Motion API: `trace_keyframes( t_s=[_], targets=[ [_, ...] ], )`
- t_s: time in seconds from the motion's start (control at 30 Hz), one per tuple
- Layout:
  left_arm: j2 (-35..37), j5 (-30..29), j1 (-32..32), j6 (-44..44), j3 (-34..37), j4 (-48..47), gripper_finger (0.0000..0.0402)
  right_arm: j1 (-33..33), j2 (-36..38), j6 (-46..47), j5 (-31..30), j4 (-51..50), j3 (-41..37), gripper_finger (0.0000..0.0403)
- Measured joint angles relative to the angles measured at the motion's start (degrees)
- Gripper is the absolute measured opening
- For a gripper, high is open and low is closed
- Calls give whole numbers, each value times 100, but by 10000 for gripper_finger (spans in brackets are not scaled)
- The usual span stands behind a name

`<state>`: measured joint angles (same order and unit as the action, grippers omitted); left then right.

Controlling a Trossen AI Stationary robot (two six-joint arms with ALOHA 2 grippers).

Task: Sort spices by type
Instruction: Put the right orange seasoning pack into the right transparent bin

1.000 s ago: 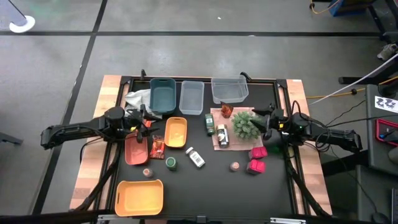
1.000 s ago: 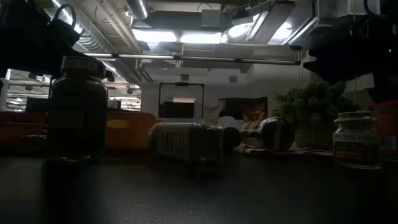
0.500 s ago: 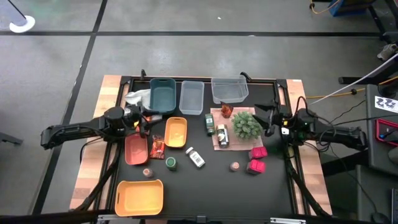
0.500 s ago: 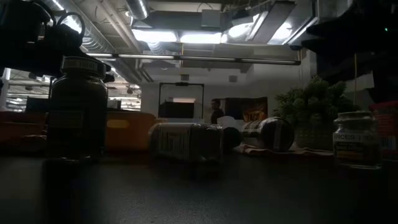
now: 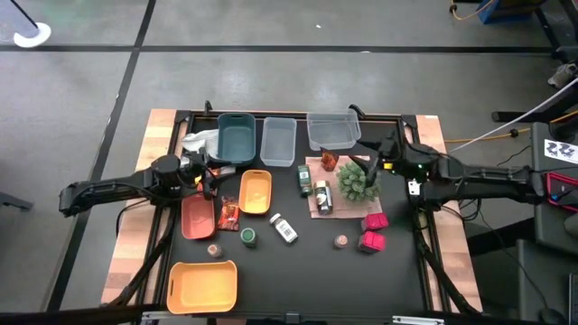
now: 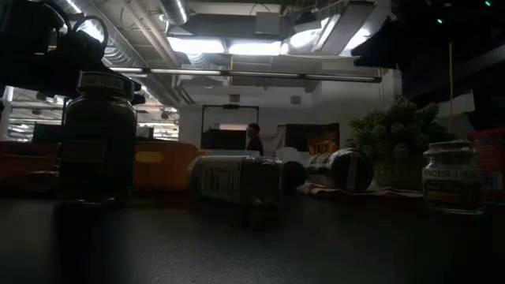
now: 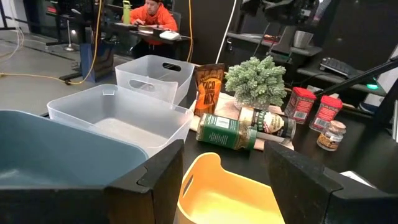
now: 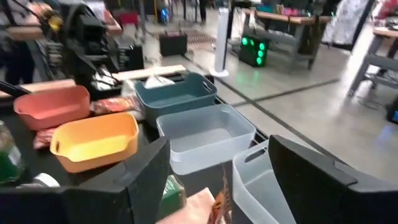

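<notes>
Right hand (image 5: 368,155) open and empty above the spiky green plant (image 5: 358,181), still picking a spice to sort

Left hand (image 5: 212,176) waits, also open, at nine o'clock by the small orange bin (image 5: 256,192); next comes a descent onto one item: green-lidded jars (image 5: 304,179) lie near the desk's (image 5: 397,271) centre, magenta boxes (image 5: 372,231) at four o'clock, white labelled bottle (image 5: 284,228) lying at six, a red-orange packet (image 5: 228,214) at eight
</notes>
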<state>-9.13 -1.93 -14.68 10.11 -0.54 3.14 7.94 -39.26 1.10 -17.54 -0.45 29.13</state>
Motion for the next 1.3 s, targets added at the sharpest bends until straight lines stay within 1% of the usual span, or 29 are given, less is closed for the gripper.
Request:
trace_keyframes(
  t_s=[0.13,0.23,0.47,0.53,0.67,0.77,0.93,1.17,1.23,1.3],
  targets=[
    [0,0,0,-2,0,-2,205,0,-665,5,0,-372,472,271],
    [0,-2,0,-2,0,0,205,63,-1115,7,5,-423,740,271],
    [-1,-2,0,-2,0,-2,205,714,-2092,11,42,-617,1015,271],
    [-1,-3,0,-2,0,-14,205,941,-2321,43,271,-620,1021,271],
    [-2,-4,0,-2,0,-170,205,1346,-2704,285,1027,-622,1021,271],
    [0,-4,0,-2,0,-206,205,1515,-2965,309,1298,-615,1021,271],
    [-1,-2,0,-2,0,-217,205,1582,-3360,309,1561,-608,1022,271],
    [0,-2,0,-2,0,-225,205,1572,-3900,161,1567,-506,1023,268],
    [0,-2,0,-2,0,-227,205,1572,-4038,130,1565,-379,1027,257],
    [0,-2,0,20,0,-229,205,1572,-4158,40,1565,-282,1027,237]
  ],
)
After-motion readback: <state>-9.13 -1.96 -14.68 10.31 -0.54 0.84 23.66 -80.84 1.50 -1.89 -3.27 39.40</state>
